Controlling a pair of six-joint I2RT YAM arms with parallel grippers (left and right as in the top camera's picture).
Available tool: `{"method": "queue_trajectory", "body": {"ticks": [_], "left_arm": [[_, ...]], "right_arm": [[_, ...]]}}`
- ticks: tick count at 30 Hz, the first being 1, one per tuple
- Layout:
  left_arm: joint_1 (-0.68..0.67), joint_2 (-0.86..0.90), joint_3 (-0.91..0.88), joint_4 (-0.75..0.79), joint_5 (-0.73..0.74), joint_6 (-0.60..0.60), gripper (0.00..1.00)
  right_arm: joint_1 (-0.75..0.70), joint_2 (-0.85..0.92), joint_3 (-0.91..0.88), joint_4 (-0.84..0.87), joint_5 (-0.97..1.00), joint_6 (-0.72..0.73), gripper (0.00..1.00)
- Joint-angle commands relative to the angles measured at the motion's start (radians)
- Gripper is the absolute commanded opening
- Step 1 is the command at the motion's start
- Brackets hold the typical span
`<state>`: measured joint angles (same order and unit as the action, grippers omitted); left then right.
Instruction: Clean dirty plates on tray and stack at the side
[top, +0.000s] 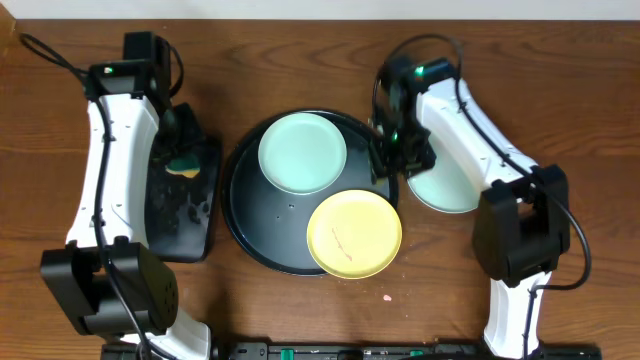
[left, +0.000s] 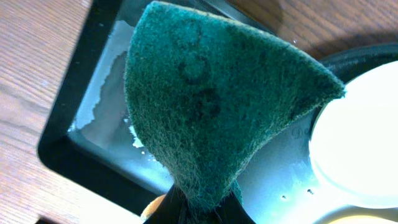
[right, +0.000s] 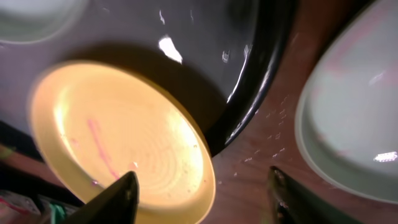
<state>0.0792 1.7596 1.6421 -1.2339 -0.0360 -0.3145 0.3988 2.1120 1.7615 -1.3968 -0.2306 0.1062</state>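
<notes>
The large black round tray (top: 250, 215) holds a mint plate (top: 302, 152) at its back and a yellow plate (top: 353, 233) with a pink smear at its front right, overhanging the rim. A second mint plate (top: 450, 185) lies on the wood to the right of the tray. My left gripper (top: 183, 150) is shut on a green-and-yellow sponge (left: 211, 106) above the small rectangular tray (top: 180, 215). My right gripper (top: 385, 158) is open and empty above the big tray's right rim, between yellow plate (right: 118, 137) and side mint plate (right: 354, 118).
The rectangular tray (left: 81, 149) holds a wet film and stands left of the round tray. A small pink crumb (top: 387, 297) lies on the wood near the front. Both arm bases stand at the table's front edge.
</notes>
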Motion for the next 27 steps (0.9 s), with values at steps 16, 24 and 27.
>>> {"method": "queue_trajectory", "body": {"ticks": [16,24,27], "left_arm": [[-0.008,0.006,-0.011,0.001,0.008,-0.006,0.08],[-0.069,0.006,-0.026,0.013,0.051,-0.016,0.07],[-0.109,0.006,-0.039,0.02,0.051,-0.063,0.07]], "right_arm": [[0.099,-0.01,-0.184,0.187,-0.008,0.024,0.01],[0.23,0.016,-0.186,0.404,0.045,0.278,0.01],[0.254,0.022,-0.186,0.402,0.096,0.324,0.01]]}}
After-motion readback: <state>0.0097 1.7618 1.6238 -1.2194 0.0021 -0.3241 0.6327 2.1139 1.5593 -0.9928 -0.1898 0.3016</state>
